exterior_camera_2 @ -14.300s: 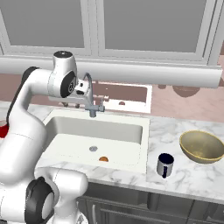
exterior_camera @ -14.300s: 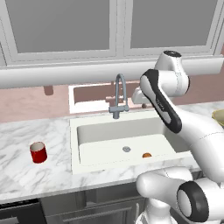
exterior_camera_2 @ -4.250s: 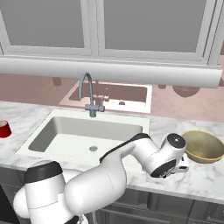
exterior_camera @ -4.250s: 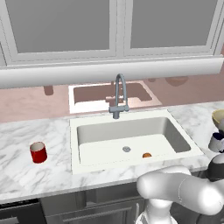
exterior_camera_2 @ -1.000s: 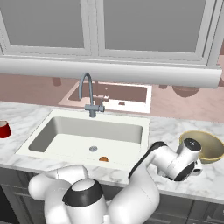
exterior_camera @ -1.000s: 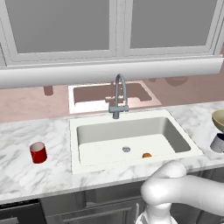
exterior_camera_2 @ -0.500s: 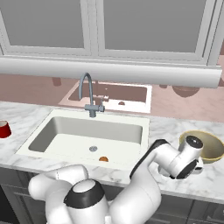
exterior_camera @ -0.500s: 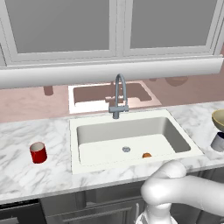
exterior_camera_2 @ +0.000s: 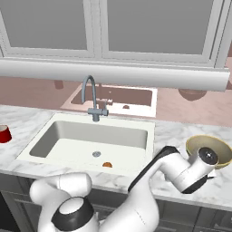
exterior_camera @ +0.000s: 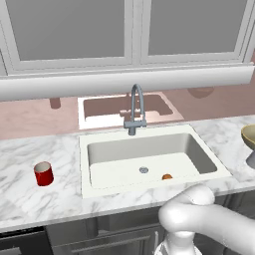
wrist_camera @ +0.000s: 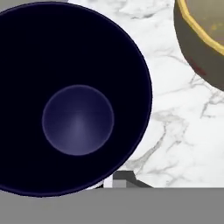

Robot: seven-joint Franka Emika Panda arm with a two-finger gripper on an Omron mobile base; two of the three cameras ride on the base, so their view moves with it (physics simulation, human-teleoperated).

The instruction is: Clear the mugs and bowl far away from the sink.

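**A:** Where is the tool, and what is it doing?

**B:** In the hand view, the tool [wrist_camera: 117, 183] looks at a slant into the navy-lined mug [wrist_camera: 78, 100], whose dark inside takes up the left and centre of the frame. One dark fingertip [wrist_camera: 125, 178] sits at the bottom, touching the outside of the mug's rim. The jaws are drawn together. I judge they are pinched on the mug's wall, though the inner finger can't be made out against the dark lining.

**A:** Which way does the mug point?

**B:** It is tipped over on the marble counter [wrist_camera: 175, 131] with its mouth facing the tool. Its long axis runs along the tool's line of sight, so the mug lies directly ahead of the fingers. I can't see the handle.

**A:** And the other things?

**B:** The bowl [wrist_camera: 202, 35] is in the upper right of the hand view, just beside the mug but with a strip of counter between them. In the right base view the bowl [exterior_camera_2: 209, 147] sits at the right edge, with the white hand low in front of it. The sink [exterior_camera_2: 50, 136] is at centre left and the red mug [exterior_camera_2: 3, 134] at the far left edge, well apart from the arm.

**A:** What does the next move depend on?

**B:** Probably on lifting straight up, which would clear the bowl beside it.
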